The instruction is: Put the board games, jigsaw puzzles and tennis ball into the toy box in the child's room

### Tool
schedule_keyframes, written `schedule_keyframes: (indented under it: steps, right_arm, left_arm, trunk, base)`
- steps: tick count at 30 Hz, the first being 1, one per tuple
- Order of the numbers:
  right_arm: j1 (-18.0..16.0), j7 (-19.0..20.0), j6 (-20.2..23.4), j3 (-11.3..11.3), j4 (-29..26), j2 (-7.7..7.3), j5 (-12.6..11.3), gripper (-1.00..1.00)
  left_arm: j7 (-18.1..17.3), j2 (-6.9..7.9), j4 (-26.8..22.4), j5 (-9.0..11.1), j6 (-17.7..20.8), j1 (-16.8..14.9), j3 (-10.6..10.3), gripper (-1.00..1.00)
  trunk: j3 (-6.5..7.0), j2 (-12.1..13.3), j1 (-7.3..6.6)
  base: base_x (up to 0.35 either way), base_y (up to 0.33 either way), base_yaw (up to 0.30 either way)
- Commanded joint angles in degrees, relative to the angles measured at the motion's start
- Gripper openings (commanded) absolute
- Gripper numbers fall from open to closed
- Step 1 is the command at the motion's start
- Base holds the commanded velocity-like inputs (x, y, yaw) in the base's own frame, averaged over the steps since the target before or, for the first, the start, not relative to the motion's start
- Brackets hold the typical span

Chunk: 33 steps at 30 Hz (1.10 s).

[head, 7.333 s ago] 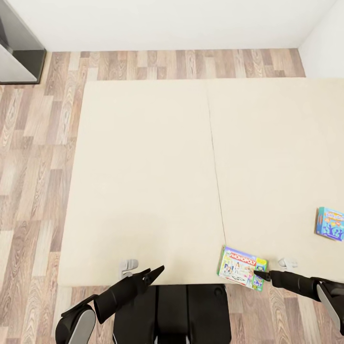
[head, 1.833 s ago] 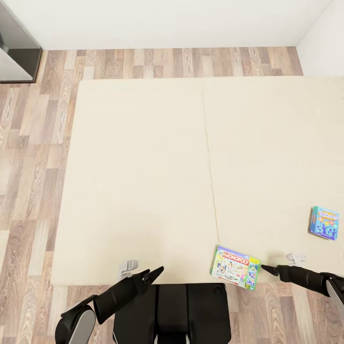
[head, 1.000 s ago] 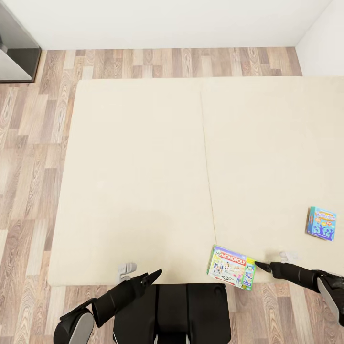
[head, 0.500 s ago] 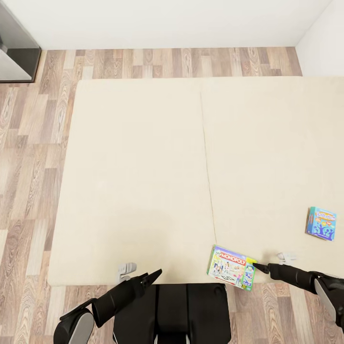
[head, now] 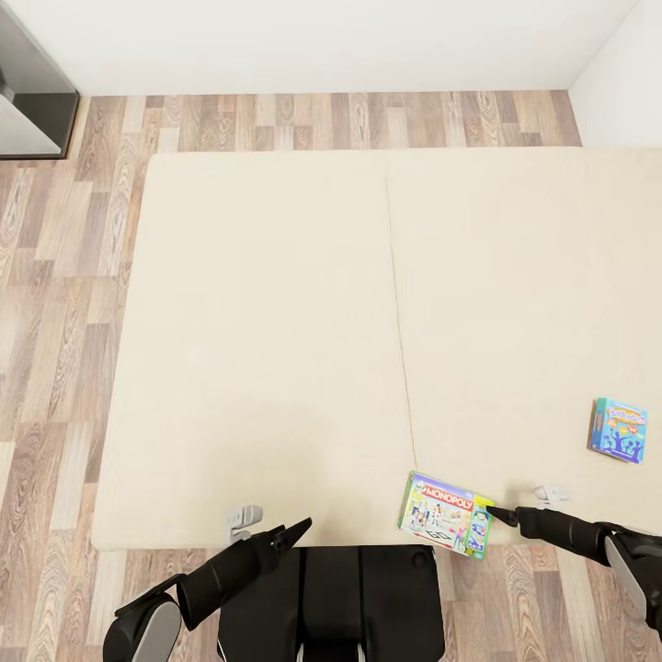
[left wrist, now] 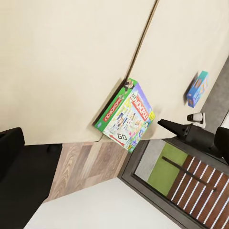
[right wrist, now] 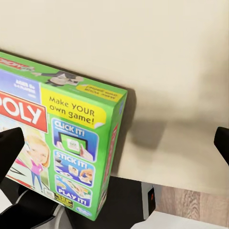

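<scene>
Two board games on the bed, right pincer beside the Monopoly box

The beige bed [head: 276, 349] fills the middle of the head view over wood floor [head: 55, 303]. The MONOPOLY box [head: 446, 514] lies at its lower edge, overhanging slightly; the blue game box [head: 618, 430] sits at right. The right pincer [head: 496, 512], fingers spread, flanks the MONOPOLY box's corner. The left pincer [head: 292, 530] hangs lower left, its fingers apart.

Wood-plank floor [head: 64, 276] in mixed brown and grey tones runs along the frame's left and top. White walls [head: 322, 41] close the top and upper right. Dark grey furniture [head: 28, 101] occupies the upper left corner.
</scene>
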Motion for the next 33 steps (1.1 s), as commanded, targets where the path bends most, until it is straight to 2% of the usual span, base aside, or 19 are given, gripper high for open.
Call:
schedule_keyframes:
  steps: [1, 5, 6, 16, 33]
  right_arm:
    - [-0.01, 0.09, 0.53, -0.06, 0.0, -0.01, -0.51, 1.0]
    - [-0.01, 0.09, 0.53, -0.06, 0.0, -0.01, -0.51, 1.0]
    - [0.13, 0.08, 0.86, -0.05, -0.34, -0.33, -0.52, 1.0]
    - [1.03, -0.01, 3.94, -0.01, -3.55, -0.1, -0.56, 1.0]
    - [1.19, 0.02, 4.33, 0.13, -4.63, 0.02, -0.66, 1.0]
  left_arm:
    - [0.01, -0.03, -0.03, 0.32, 0.43, -0.01, 0.06, 1.0]
    - [0.01, -0.03, -0.03, 0.32, 0.43, -0.01, 0.06, 1.0]
    - [-0.04, 0.01, -0.08, 0.33, 0.42, 0.06, 0.12, 1.0]
    - [-0.37, 0.86, -0.18, 0.74, 0.41, 0.78, 1.15, 1.0]
    - [-0.5, 1.03, -0.27, 0.82, 0.41, 0.88, 1.3, 1.0]
  trunk:
    - [-0.05, -0.08, 0.03]
    - [-0.05, -0.08, 0.03]
    - [-0.05, -0.08, 0.03]
    - [-0.05, -0.08, 0.03]
    - [-0.05, -0.08, 0.03]
  base:
    - [0.0, 0.0, 0.0]
    - [0.0, 0.0, 0.0]
    - [0.0, 0.0, 0.0]
    - [0.0, 0.0, 0.0]
    - [0.0, 0.0, 0.0]
